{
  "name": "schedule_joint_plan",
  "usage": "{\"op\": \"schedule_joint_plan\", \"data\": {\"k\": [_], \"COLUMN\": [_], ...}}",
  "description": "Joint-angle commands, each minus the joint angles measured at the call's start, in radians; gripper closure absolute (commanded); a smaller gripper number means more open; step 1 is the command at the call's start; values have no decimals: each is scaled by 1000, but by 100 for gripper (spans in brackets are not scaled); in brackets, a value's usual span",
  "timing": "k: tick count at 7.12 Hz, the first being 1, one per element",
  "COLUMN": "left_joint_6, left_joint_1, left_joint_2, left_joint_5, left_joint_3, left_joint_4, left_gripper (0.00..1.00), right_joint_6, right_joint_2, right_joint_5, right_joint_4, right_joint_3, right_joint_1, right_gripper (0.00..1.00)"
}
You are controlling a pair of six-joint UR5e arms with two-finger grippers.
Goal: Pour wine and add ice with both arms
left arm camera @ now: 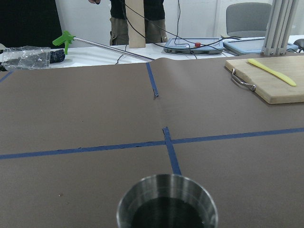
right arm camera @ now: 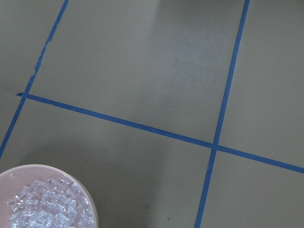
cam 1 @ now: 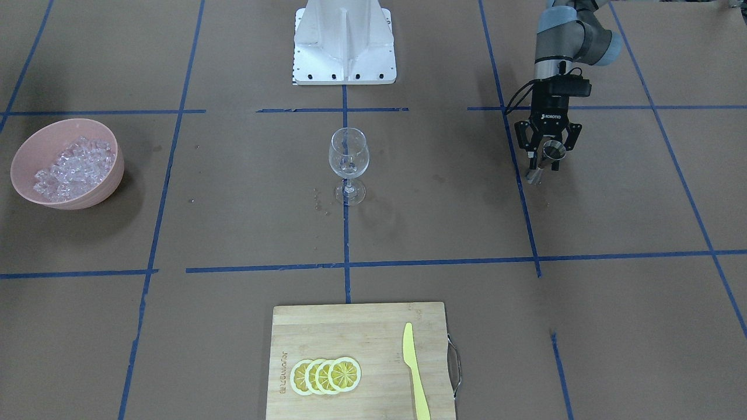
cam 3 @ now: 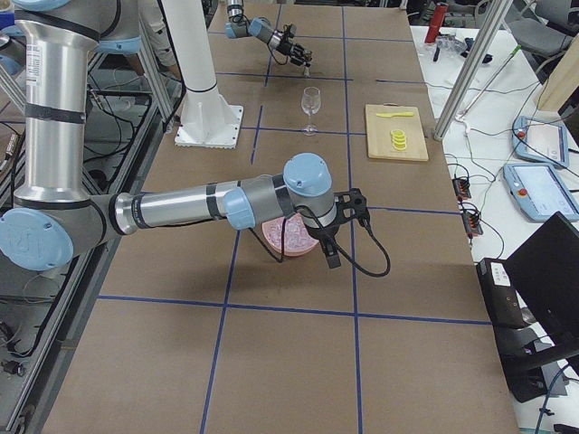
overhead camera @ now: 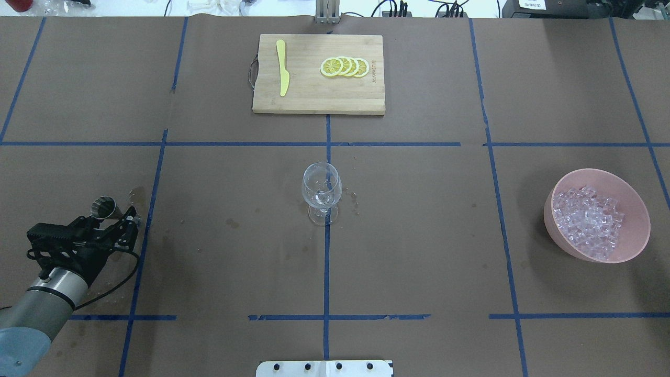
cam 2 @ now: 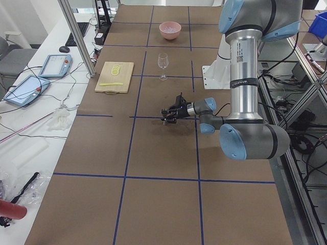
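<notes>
Ice: small clear glittering cubes (cam 1: 73,166) heaped in a pink bowl (cam 1: 114,175), well apart from the wine glass (cam 1: 348,157), on the right arm's side.
Wine: too clear to make out.
Left gripper (cam 1: 544,158): well to the glass's other side, closing around an upright steel jigger (overhead camera: 104,206).
Right gripper (cam 3: 332,256): by the bowl; spread wide.
Cutting board (cam 1: 350,329): beyond the glass from the robot, carrying lemon slices (cam 1: 325,375) and a yellow knife (cam 1: 414,370).

Brown paper covers the bench (overhead camera: 419,235), gridded with blue tape (overhead camera: 78,143). Beside it, a white side table (cam 2: 25,133) carries two tablets (cam 2: 53,65). A grey chair (left arm camera: 247,15) stands near aluminium posts (left arm camera: 280,21). Light is bright, even.
</notes>
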State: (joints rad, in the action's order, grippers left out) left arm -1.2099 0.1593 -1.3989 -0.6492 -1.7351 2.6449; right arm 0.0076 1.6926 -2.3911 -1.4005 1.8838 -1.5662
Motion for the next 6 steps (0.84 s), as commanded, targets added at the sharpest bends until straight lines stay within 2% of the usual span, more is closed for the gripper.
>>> {"op": "schedule_joint_plan", "data": {"k": [1,3,4,5,6], "left_joint_6": [0,0,0,0,0], "left_joint_1": [-1,-1,-1,-1,-1], "left_joint_2": [0,0,0,0,0], "left_joint_5": [-1,-1,-1,-3,-3], "left_joint_3": [14,17,19,17,17], "left_joint_4": [1,1,1,1,1], "left_gripper": [49,49,59,97,100], "right_joint_6": [0,0,0,0,-1], "right_joint_2": [1,1,1,1,1], "right_joint_5": [0,0,0,0,0], "right_joint_4": [0,0,0,0,0], "right_joint_3": [0,0,0,0,-2], "right_joint_1": [0,0,0,0,0], "right_gripper": [0,0,0,0,0]}}
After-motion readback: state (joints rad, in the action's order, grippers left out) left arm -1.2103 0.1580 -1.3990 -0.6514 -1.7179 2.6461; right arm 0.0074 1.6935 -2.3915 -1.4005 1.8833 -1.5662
